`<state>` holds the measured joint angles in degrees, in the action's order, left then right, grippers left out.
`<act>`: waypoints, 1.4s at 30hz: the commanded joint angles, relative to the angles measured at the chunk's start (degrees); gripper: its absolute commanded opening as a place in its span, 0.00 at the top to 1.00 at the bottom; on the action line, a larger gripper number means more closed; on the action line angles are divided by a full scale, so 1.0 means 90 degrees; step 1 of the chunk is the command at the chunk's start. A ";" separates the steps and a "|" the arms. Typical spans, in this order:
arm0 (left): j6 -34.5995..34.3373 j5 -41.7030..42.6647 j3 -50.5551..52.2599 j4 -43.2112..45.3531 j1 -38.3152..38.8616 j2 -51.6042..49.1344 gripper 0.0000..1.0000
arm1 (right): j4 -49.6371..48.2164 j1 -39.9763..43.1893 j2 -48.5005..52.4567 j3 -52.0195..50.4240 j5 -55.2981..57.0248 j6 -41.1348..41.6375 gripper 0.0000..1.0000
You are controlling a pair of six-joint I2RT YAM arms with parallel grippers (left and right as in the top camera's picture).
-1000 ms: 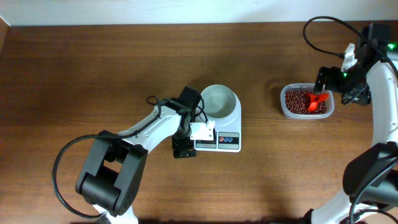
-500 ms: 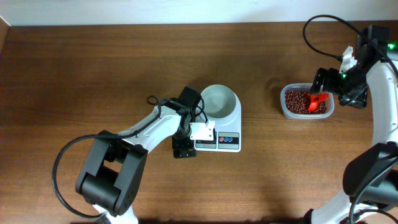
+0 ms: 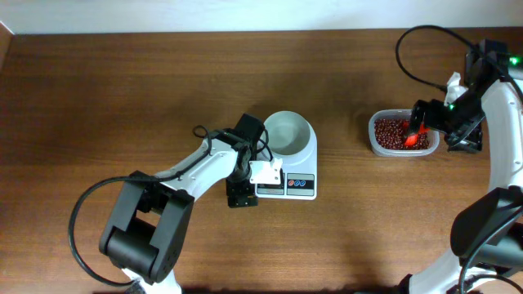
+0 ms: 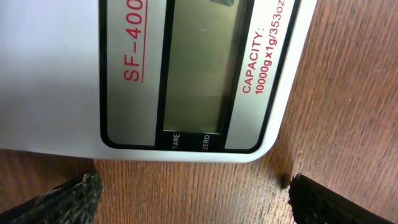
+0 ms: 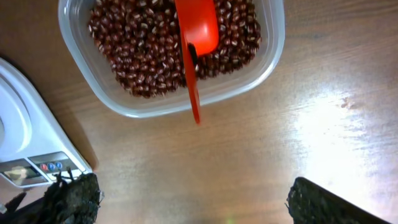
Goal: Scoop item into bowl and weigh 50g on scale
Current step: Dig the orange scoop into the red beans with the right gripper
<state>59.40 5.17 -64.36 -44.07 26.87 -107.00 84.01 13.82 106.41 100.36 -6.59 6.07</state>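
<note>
**Status check: grippers**

1. Check the left fingers (image 4: 68,199). They stand wide apart at the lower corners of the left wrist view, with only bare wood between them. The left gripper (image 4: 196,198) is open and empty. It hangs just to the left of the scale (image 4: 74,68), at the display end.
2. Check the right fingers (image 5: 71,198). They are also spread wide with nothing between them. The right gripper (image 5: 199,199) is open and empty, and sits above the near side of the clear plastic tub (image 5: 273,37).

**Status check: task items**

3. The red scoop (image 5: 198,31) lies in the tub. Its cup rests on the red-brown beans (image 5: 137,50) and its handle reaches out over the tub rim. Neither gripper holds it.
4. All beans in view sit in the tub. None show on the wooden table (image 3: 122,98).
5. The white bowl (image 3: 288,131) stands on the scale platform, well apart from the tub. Its interior is empty.
6. The LCD display (image 4: 196,68) shows no readable digits in the left wrist view.

**Progress**

7. Treat only the setup as done, with the bowl placed on the scale. No beans have been transferred.
8. What is left, as a judgement: confirm the scale is on and zeroed with the bowl, grasp the scoop handle, load it, carry it to the bowl, tip it, and repeat until the display reads 50 g.
</note>
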 commanded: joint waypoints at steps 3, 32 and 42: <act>0.0102 0.0117 -0.0046 -0.0010 -0.0002 -0.0136 0.01 | -0.0143 -0.0034 -0.0129 -0.0296 -0.0036 0.0046 0.07; 0.0102 0.0117 -0.0046 -0.0010 -0.0002 -0.0136 0.01 | -0.2931 -0.0039 -0.0114 -0.1596 -0.0029 -0.0029 0.96; 0.0102 0.0117 -0.0046 -0.0010 -0.0002 -0.0136 0.01 | -0.3701 -0.0027 -0.0114 -0.2259 -0.0085 -0.0027 0.96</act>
<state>59.40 5.17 -64.38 -44.07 26.87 -107.02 50.92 13.78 103.74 82.17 -8.10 5.80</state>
